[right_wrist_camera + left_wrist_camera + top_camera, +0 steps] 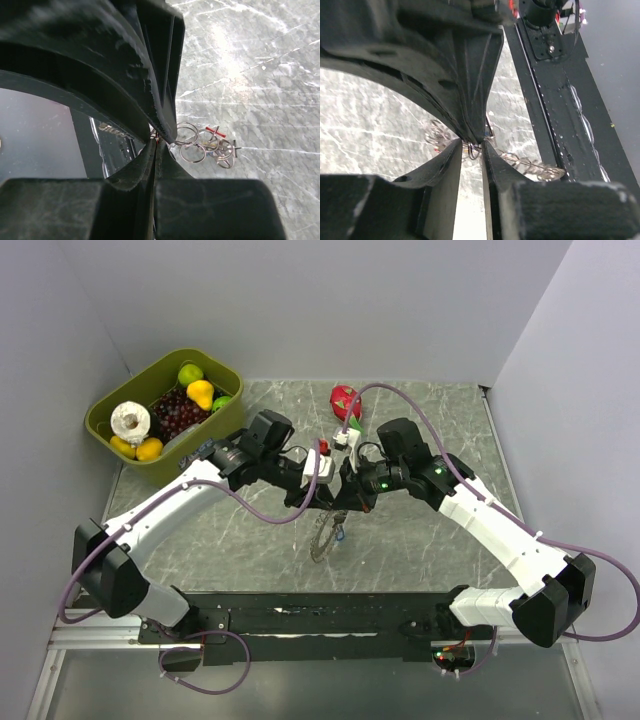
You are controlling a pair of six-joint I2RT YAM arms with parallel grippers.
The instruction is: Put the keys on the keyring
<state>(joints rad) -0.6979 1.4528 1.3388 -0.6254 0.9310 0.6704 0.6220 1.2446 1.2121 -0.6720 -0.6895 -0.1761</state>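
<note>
The keyring [322,537] hangs as a thin grey hoop just below the two grippers, which meet above the middle of the table. A small blue-headed key [341,533] hangs on it. My left gripper [318,502] is closed to a narrow gap on the hoop's wire. In the left wrist view [472,146] the coiled rim [540,168] runs out on both sides of the fingers. My right gripper [345,502] is shut tight [155,142] on a thin bit of the rim. Small silver loops [200,145] and a red-tipped piece [215,131] hang beside it.
A green bin [108,423] of toy fruit stands at the back left. A red fruit [344,399] lies behind the grippers. The black base rail [320,612] runs along the near edge.
</note>
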